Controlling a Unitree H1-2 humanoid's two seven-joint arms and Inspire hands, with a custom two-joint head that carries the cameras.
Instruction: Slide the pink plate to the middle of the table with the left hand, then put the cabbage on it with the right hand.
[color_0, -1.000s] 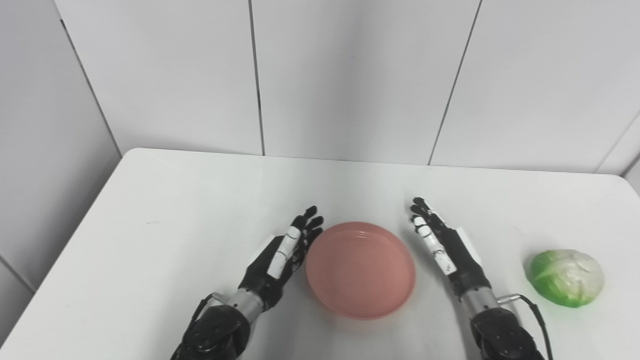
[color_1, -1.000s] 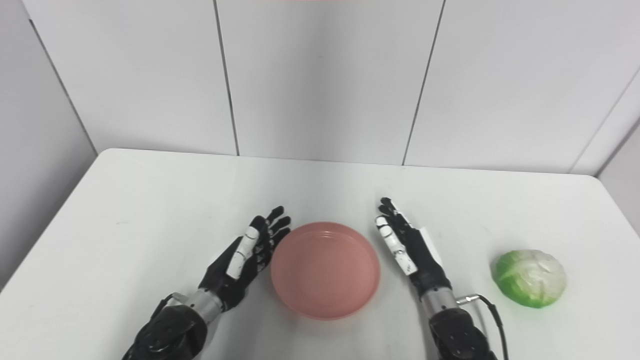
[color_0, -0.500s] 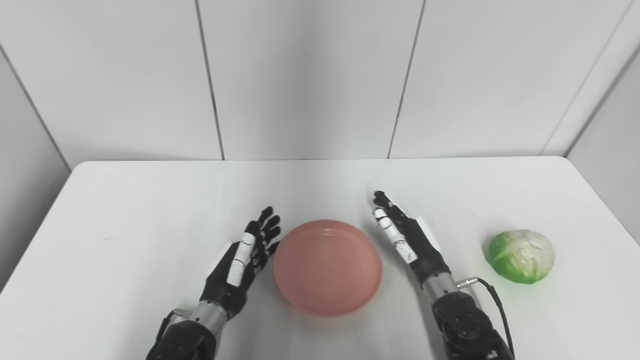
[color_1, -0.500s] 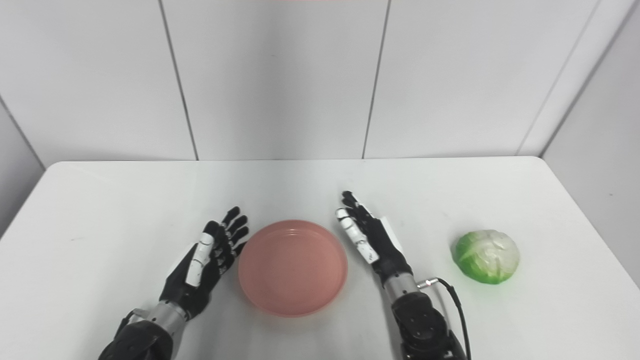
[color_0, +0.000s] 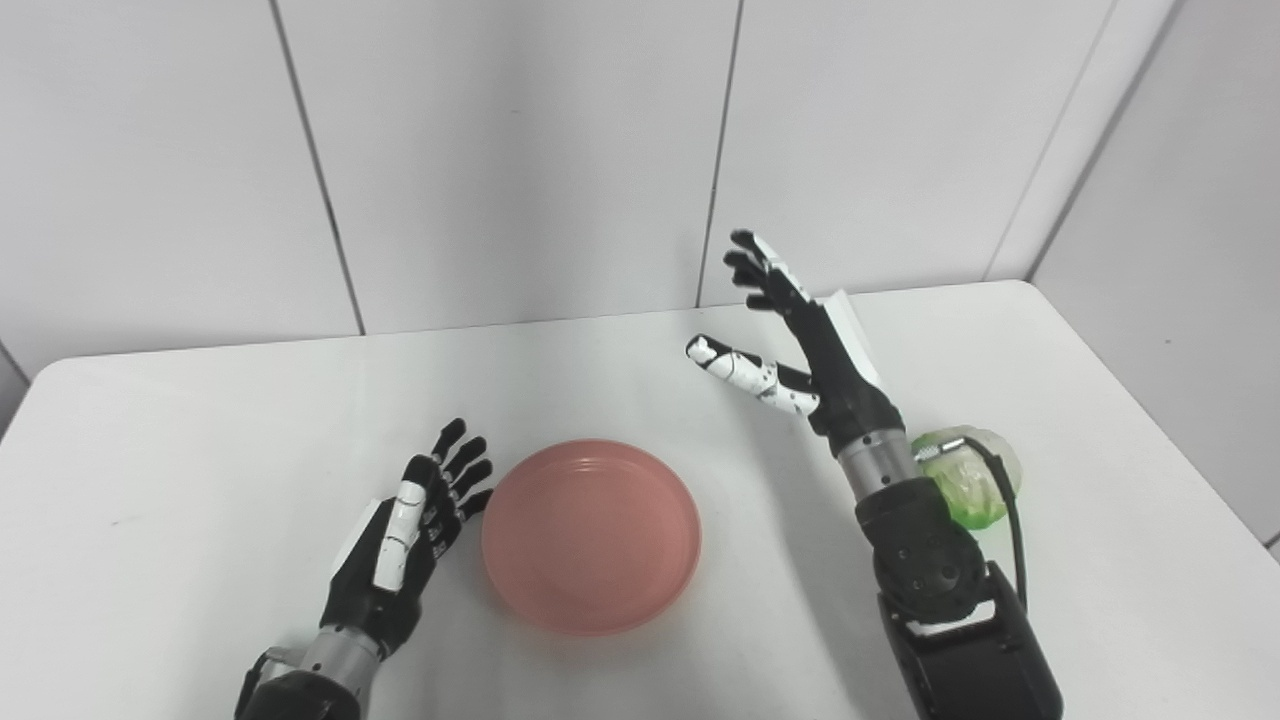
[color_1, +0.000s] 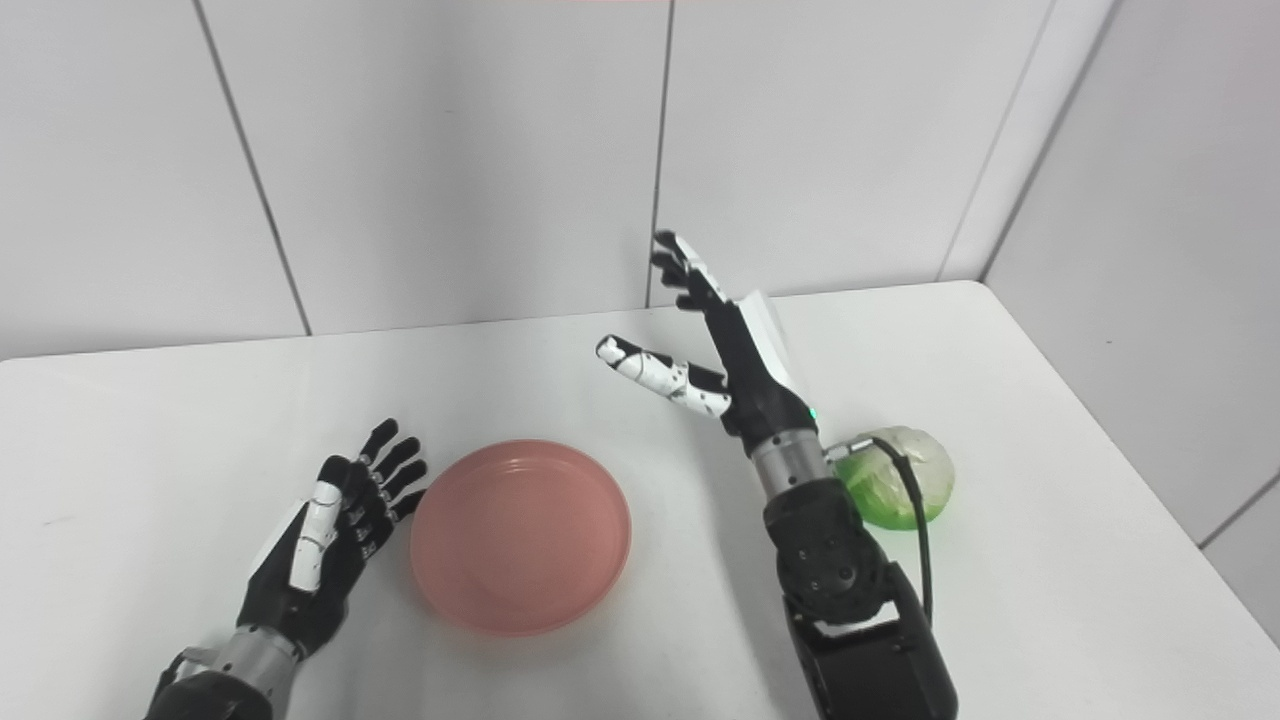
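Observation:
The pink plate (color_0: 590, 532) lies on the white table, empty, near the front middle. My left hand (color_0: 410, 530) rests open just left of the plate, fingertips close to its rim; whether they touch I cannot tell. My right hand (color_0: 790, 335) is raised above the table, open with fingers spread and thumb out, right of and beyond the plate. The green cabbage (color_0: 975, 480) sits on the table at the right, partly hidden behind my right wrist; it also shows in the right eye view (color_1: 900, 480).
The white table (color_0: 200, 420) ends at a grey panelled wall behind and a wall corner to the right. The table's right edge is close beyond the cabbage.
The camera has swung to the right. My right hand has lifted off the table and spread its thumb, its forearm now in front of the cabbage. The left hand and plate stay put.

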